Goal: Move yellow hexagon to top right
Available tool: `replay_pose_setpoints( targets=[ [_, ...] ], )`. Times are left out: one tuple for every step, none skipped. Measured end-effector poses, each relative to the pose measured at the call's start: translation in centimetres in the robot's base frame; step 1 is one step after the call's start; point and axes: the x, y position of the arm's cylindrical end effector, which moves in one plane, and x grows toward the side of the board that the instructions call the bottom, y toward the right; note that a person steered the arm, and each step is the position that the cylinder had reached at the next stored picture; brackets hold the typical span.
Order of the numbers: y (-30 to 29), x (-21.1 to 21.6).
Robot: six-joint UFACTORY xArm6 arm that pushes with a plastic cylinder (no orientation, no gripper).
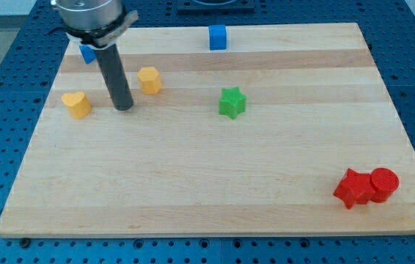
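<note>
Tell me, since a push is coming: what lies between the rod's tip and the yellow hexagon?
Nothing: in the camera view only bare board separates my tip from the yellow hexagon, which sits up and to the view's right.

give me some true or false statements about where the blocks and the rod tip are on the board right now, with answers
1. My tip sits between the yellow heart and the yellow hexagon. True.
2. The green star touches the yellow hexagon. False: clear board lies between them, with the star well toward the view's right.
3. The red star and the red cylinder sit side by side near the view's bottom right corner. True.
4. The blue cube lies at the view's bottom edge. False: it sits at the top edge of the wooden board.
5. The yellow hexagon is already in the top right corner. False: it is in the upper left part.
</note>
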Motion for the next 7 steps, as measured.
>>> replay_pose_setpoints(
  targets=[
    [0.0,-2.4],
    [2.8,-5.1],
    [8.5,-6.4],
    [14.8,-6.6],
    [17.1,-7.1],
    [14.6,-6.7],
    [14.4,-5.7]
  ],
)
